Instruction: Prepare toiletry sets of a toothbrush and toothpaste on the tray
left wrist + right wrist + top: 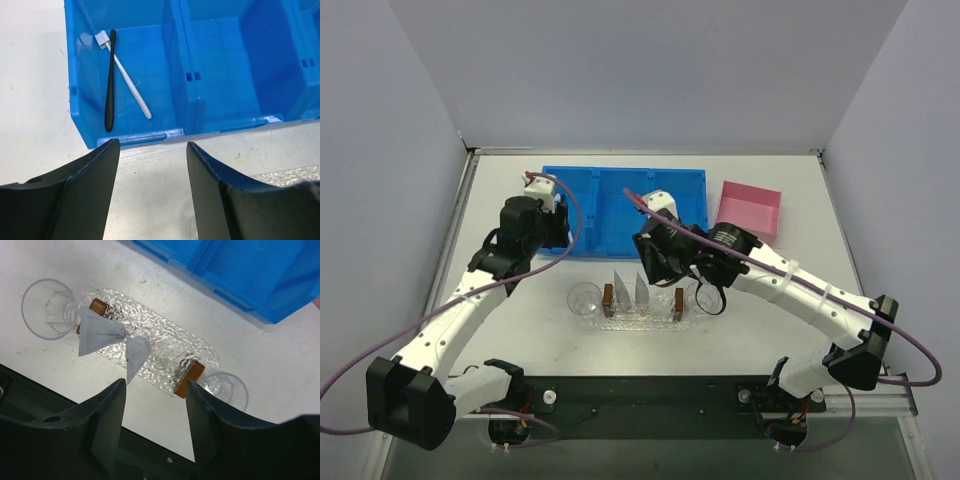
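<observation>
- Left gripper [152, 150]: jaws spread, empty, at the bottom of the frame, below the blue bin [225, 60].
- Black toothbrush [109, 80] and white toothbrush [131, 85] lie crossed in its left compartment, upper left.
- Right gripper [155, 390]: jaws spread; tray [165, 347] at centre carries two toothpaste tubes [100, 335].

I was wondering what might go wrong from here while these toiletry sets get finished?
The black toothbrush lies across the white toothbrush close to the wall of the blue bin, so the open left gripper might drag both or strike that wall. The toothpaste tubes crowd the tray, with a clear cup at each end; setting brushes down could knock a tube or nudge a cup.
</observation>
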Controlling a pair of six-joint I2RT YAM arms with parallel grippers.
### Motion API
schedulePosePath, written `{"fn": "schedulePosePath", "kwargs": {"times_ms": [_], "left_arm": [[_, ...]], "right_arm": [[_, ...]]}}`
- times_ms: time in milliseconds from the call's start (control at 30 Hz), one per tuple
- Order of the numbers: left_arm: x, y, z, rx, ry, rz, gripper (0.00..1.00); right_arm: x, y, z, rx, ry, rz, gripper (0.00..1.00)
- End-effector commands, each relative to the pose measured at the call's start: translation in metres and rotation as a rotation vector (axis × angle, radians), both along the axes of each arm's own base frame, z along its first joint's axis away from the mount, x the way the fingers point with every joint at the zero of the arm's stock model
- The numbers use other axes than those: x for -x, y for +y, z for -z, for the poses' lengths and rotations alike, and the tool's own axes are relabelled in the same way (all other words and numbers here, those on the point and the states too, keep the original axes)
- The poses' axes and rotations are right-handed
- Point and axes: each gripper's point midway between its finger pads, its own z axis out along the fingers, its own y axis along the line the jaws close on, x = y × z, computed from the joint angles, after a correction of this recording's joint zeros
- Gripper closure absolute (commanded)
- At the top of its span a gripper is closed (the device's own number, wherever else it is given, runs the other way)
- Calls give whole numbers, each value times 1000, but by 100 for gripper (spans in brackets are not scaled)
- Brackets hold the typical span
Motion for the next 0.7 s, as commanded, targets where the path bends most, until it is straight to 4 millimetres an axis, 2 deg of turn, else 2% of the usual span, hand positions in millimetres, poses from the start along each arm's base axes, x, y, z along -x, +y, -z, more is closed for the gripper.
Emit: {"fn": "schedulePosePath", "kwargs": {"times_ms": [0, 33, 200, 267, 300, 333, 400, 433, 467, 500, 567, 600, 667], "left_arm": [[-31, -2, -41, -15, -67, -25, 35], [-38, -2, -32, -30, -33, -34, 35], [-73, 0, -13, -47, 53, -79, 41], [-92, 5, 3, -46, 105, -98, 45], [-100, 7, 18, -55, 144, -105, 46], [-108, 6, 15, -54, 136, -106, 47], [-118, 8, 22, -84, 143, -101, 49], [-124, 8, 36, -103, 172, -99, 50], [-131, 9, 32, -124, 163, -104, 51], [-137, 11, 46, -146, 188, -109, 54], [-145, 15, 50, -187, 195, -121, 55], [-148, 16, 62, -208, 221, -121, 58], [-153, 20, 68, -246, 234, -131, 61]], "right_arm": [[-18, -24, -19, -83, -43, 54, 55], [-21, -27, -16, -99, -41, 64, 55], [-27, -39, -27, -174, -54, 81, 56], [-28, -43, -29, -186, -63, 87, 56], [-27, -44, -29, -189, -65, 83, 56], [-27, -44, -31, -197, -70, 83, 56], [-26, -49, -28, -201, -71, 92, 56], [-27, -50, -29, -208, -76, 96, 56], [-25, -52, -29, -215, -78, 96, 56], [-24, -54, -26, -209, -75, 100, 56], [-23, -57, -28, -225, -83, 109, 57], [-23, -59, -27, -224, -86, 112, 57], [-21, -63, -26, -228, -89, 117, 57]]}}
